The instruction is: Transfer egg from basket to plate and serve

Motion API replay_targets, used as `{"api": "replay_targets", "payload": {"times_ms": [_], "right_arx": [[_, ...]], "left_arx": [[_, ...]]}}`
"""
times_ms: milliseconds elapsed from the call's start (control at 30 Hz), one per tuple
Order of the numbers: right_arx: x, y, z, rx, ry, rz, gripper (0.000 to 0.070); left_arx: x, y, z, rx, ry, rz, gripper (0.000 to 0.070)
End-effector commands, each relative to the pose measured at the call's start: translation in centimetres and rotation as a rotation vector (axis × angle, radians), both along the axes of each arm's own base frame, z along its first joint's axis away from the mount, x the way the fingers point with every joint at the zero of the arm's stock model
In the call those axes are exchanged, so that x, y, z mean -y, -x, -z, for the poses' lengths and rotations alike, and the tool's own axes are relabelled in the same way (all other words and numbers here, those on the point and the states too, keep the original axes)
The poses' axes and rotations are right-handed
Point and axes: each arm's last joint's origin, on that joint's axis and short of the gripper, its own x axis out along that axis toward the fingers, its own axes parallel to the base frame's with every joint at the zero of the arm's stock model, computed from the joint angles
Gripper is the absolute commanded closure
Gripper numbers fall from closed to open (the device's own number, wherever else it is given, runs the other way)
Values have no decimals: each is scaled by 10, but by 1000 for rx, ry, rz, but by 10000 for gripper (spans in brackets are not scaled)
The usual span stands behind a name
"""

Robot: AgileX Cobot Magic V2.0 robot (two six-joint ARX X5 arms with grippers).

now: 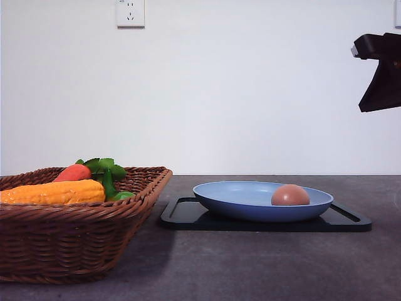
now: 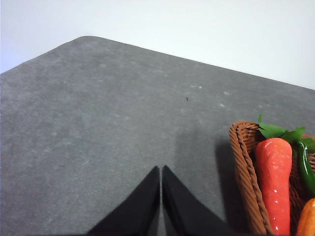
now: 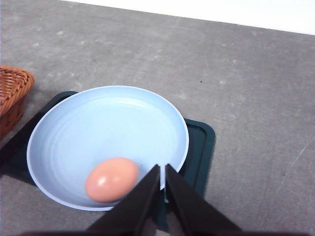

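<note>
While carrot [image 1: 72,172] and corn cob [image 1: 53,192] fill the basket [image 1: 75,238], the egg [image 3: 111,179] lies in the plate [image 3: 88,132], well below the empty right gripper [image 3: 163,169], its fingers pressed together.

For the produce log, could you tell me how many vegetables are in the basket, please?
3 visible in the basket: a corn cob at the front, a carrot behind it, and a green vegetable beside the carrot. Others may lie hidden below the rim.
</note>
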Motion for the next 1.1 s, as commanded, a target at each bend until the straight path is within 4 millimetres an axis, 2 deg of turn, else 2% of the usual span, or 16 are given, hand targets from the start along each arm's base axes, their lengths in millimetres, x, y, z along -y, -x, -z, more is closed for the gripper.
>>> {"api": "replay_targets", "payload": {"times_ms": [0,600,733,900,1067], "right_arx": [[-1,-1,-3,7,-22,2,700],[1,2,-5,18,-18,9,700],[18,11,-19,142,47,83,700],[43,27,-32,286,13,210,700],[63,41,-25,381,-5,348,700]], "left_arx": [[0,-1,9,-36,1,0,700],[0,-1,9,-36,1,0,700],[0,-1,9,-36,1,0,700],[0,-1,9,-36,1,0,700],[0,-1,9,-36,1,0,700]]}}
